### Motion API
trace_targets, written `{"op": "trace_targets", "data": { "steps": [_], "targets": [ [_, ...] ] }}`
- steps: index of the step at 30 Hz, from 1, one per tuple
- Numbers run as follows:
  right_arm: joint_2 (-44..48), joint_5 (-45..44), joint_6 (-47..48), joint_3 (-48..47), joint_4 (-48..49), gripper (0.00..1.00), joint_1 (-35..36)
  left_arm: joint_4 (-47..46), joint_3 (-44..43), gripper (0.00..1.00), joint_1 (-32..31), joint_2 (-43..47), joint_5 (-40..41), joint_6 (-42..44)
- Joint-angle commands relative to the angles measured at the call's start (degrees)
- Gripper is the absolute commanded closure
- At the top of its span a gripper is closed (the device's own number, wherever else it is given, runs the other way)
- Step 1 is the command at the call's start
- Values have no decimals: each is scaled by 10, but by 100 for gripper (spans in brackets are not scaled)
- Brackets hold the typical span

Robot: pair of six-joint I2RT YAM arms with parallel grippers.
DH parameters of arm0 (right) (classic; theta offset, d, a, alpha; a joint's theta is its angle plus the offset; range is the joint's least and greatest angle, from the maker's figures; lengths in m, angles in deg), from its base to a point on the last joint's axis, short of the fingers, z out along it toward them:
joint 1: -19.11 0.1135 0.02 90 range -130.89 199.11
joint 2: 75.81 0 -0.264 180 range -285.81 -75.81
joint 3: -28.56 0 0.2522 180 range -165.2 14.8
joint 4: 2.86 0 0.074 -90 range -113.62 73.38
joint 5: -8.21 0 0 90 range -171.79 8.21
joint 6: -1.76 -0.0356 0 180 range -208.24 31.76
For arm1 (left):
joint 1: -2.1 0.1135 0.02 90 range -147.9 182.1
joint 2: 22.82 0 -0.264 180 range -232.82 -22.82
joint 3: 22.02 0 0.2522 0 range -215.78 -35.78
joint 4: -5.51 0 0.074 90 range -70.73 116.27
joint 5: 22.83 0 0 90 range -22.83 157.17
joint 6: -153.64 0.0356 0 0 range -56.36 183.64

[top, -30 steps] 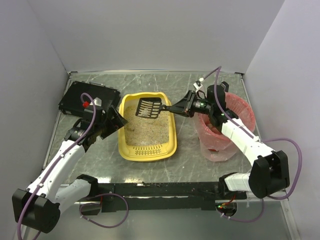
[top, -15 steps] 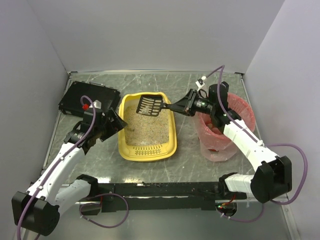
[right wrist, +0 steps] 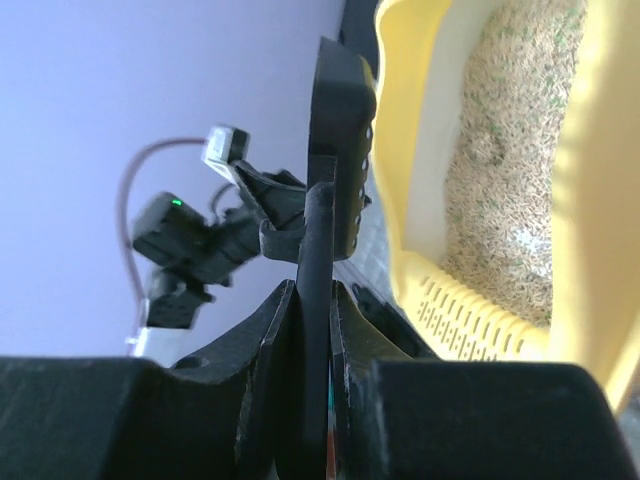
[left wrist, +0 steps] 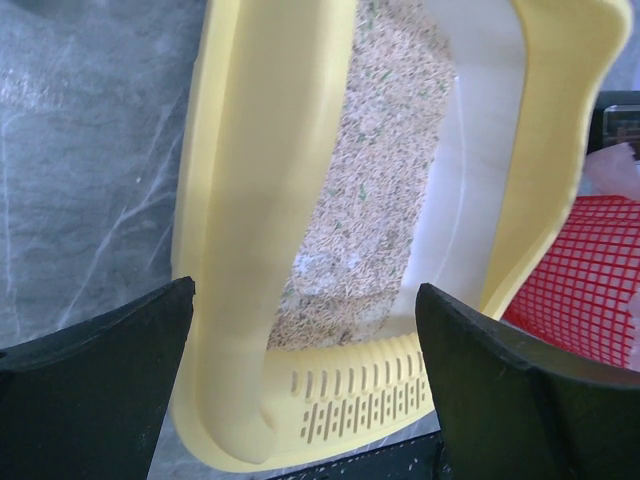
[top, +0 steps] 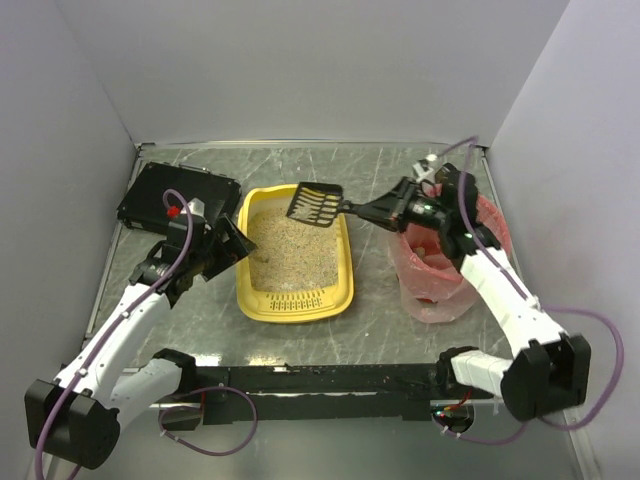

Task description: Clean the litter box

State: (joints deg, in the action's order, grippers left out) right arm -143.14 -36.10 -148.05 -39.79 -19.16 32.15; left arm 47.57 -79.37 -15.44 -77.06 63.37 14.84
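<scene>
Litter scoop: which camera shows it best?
Top external: the black scoop shows whole, slotted head and handle, held by the right hand over the litter box's far end. The right wrist sees it edge-on; the left wrist misses it.

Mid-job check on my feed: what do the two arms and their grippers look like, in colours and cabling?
The left arm and right arm both have white link shells with bulky black joint housings. A purple cable runs along each. The left gripper and right gripper are black. The left wrist view shows broad, curved black fingers. A small red mark sits near the left wrist.
</scene>
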Motion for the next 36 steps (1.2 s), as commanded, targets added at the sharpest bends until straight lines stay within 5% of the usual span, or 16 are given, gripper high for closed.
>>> {"op": "trace_targets", "data": {
  "steps": [1, 7, 12, 18, 21, 26, 30, 36],
  "targets": [
    [74, 70, -43, 19, -9, 100, -65, -44, -10, 3, 2, 8, -17, 5],
    [150, 123, -40, 30, -61, 100, -175, -54, -9, 3, 1, 6, -31, 14],
    [187, 159, 13, 29, -149, 100, -328, -73, -4, 3, 2, 3, -54, 12],
    [219, 229, 6, 51, -142, 100, -490, -72, -15, 3, 2, -17, -48, 22],
    [218, 234, 84, 22, -253, 100, -556, -68, -20, 3, 1, -26, -48, 29],
    [211, 245, 101, 32, -295, 100, -604, -66, -21, 3, 1, -37, -48, 30],
    [199, 96, 274, -60, -480, 100, -609, -61, -24, 3, 2, -43, -43, 36],
    [221, 26, 300, -86, -511, 100, -609, -66, -21, 3, 1, -58, -51, 35]
  ]
}}
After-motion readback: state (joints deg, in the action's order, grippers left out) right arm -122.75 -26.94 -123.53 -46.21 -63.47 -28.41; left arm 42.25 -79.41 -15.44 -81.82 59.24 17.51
